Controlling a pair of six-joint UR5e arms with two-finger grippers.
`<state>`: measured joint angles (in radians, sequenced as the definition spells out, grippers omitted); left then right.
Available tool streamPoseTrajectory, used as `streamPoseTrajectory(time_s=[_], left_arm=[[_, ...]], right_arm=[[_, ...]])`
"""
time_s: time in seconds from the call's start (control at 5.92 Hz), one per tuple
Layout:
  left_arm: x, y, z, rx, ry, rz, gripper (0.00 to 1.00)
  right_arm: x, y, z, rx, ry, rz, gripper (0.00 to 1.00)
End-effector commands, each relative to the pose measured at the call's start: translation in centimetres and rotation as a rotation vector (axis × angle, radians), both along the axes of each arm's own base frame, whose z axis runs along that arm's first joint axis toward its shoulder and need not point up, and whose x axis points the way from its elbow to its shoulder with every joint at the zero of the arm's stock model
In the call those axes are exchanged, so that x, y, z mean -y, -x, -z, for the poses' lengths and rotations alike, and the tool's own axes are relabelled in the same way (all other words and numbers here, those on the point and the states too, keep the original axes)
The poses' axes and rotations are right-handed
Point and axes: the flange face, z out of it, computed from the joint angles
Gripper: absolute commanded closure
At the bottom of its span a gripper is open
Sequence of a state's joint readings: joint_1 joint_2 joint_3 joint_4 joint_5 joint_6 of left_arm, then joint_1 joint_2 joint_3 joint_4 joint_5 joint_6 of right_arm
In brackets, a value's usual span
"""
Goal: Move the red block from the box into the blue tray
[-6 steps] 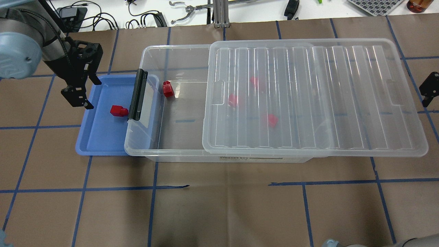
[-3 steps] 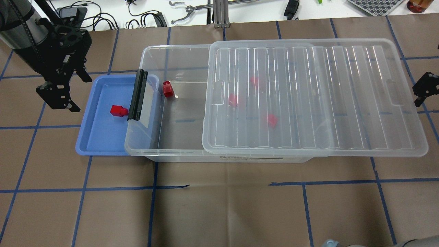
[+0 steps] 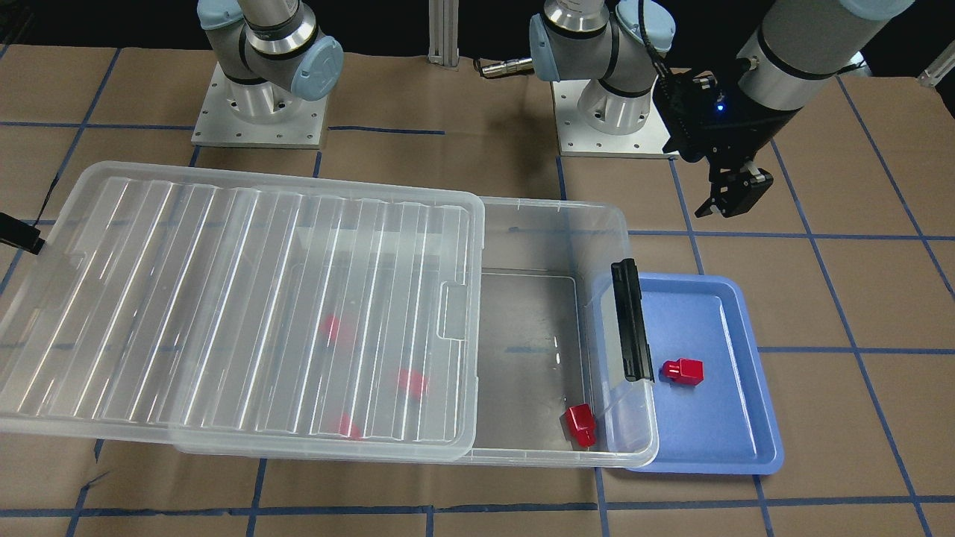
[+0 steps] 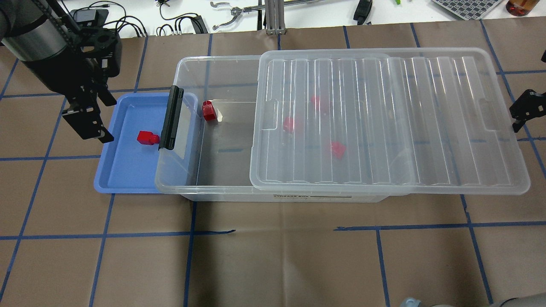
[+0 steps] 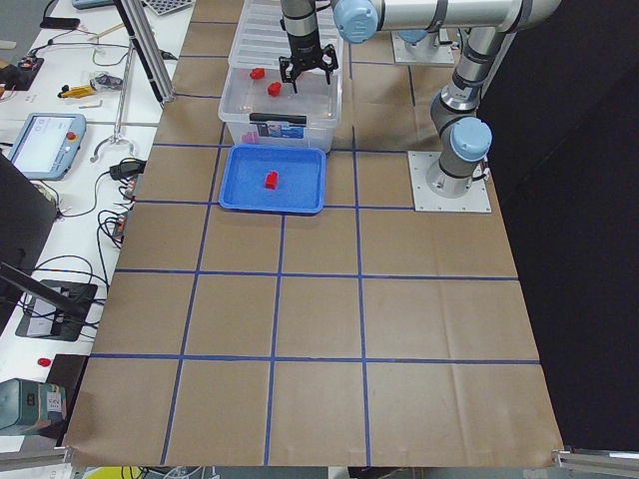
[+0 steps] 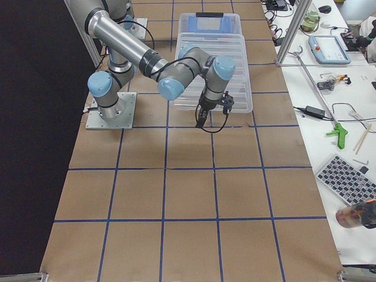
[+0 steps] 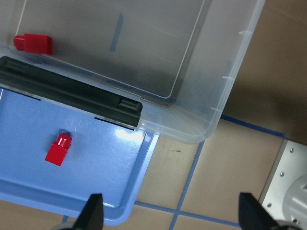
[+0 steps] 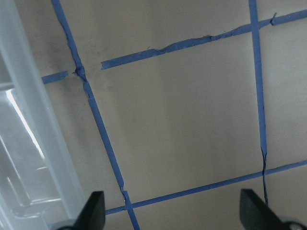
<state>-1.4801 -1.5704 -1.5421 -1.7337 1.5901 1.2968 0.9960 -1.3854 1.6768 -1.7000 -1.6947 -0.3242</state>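
The red block (image 4: 148,137) lies on the floor of the tray (image 4: 128,179), just beside the black latch (image 4: 170,118) of the box (image 4: 187,72). It has not moved over the last second, so the placement looks done and settled.

What has changed is the arms. The left gripper (image 4: 108,121) has swung outward from the tray's far rim and then come part of the way back. It now hangs over the tray's outer edge, clear of the block. The wrist view shows its fingers spread wide with nothing between them, so it reads as a release followed by a retreat.

The right gripper (image 4: 518,113) has edged in toward the lid (image 4: 384,119) at its short end. Its fingers are also spread and empty, with the lid's rim to one side of them rather than between them. The lid seems to have slid a touch toward the latch end, so a push may be under way. Whether the gripper touches the lid cannot be told.

A second block (image 4: 209,111) sits in the uncovered part of the box, and three more show through the lid.
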Motion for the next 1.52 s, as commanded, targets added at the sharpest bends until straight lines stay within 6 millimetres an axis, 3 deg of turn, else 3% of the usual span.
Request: streamPoseTrajectory(time_s=[0.0,0.51,0.68,1.35], left_arm=[[-0.2,3.8,-1.1,0.089,0.036,-0.326,0.02],[-0.3,4.6,-2.5,0.101,0.089,-1.114,0.02],[0.0,4.8,-2.2,0.076,0.133,-1.196,0.02],[-1.0,4.8,-2.6,0.072,0.143,-1.281,0.02]], right_arm=[[0.4,-1.1,-0.1,0.011,0.008,-0.015,0.0],[-0.2,-2.9,1.6,0.03,-0.021,-0.029,0.0],[-0.4,-3.6,0.8,0.05,0.009,-0.015,0.0],[0.2,-5.8,0.9,0.058,0.012,-0.033,0.0]])
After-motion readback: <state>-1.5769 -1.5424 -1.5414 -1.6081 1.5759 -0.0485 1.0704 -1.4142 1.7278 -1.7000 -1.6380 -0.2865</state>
